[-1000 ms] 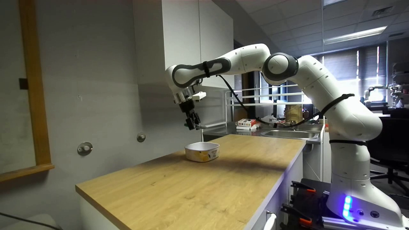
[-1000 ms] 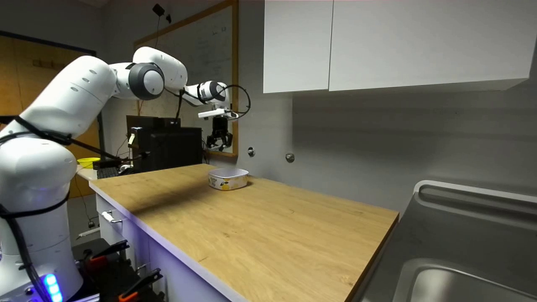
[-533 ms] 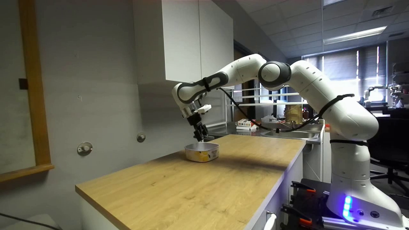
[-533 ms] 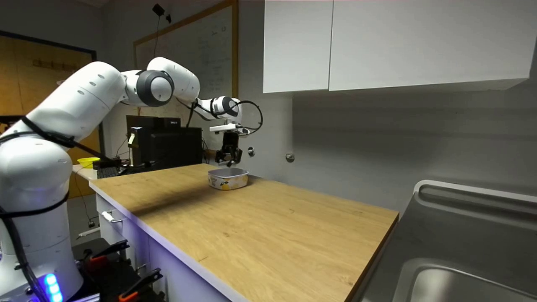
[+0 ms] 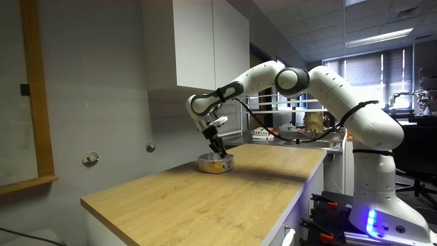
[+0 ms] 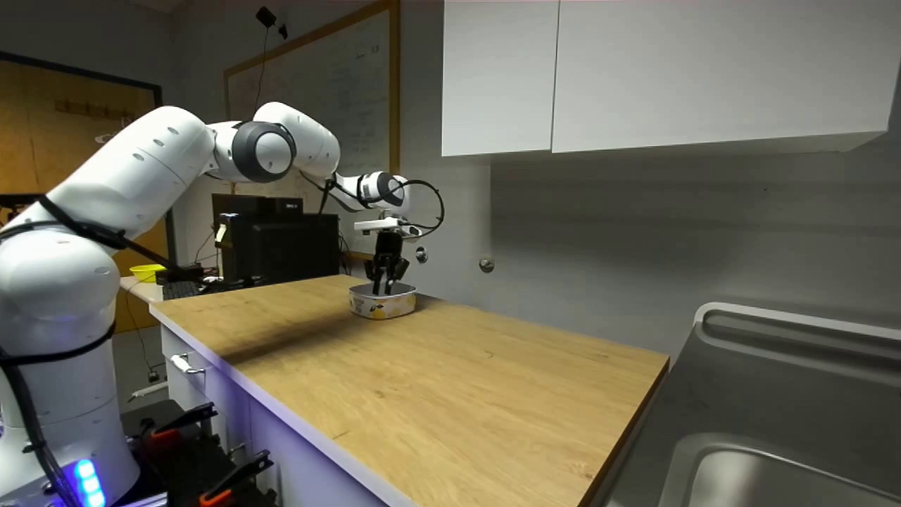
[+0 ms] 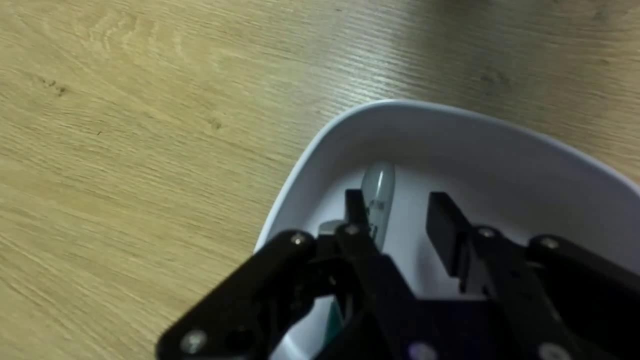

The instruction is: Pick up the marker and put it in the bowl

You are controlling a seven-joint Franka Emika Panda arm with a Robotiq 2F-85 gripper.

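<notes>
Wrist view: the fingers [image 7: 442, 230] have just parted partway and hold nothing; the marker [image 7: 380, 197] now lies in the bowl [image 7: 425, 130] (job likely done).

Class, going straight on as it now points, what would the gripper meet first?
Probably the floor of the bowl, since the open gripper points down into it, though the pale marker shows so near that it might be touched first; depth is unclear.
</notes>
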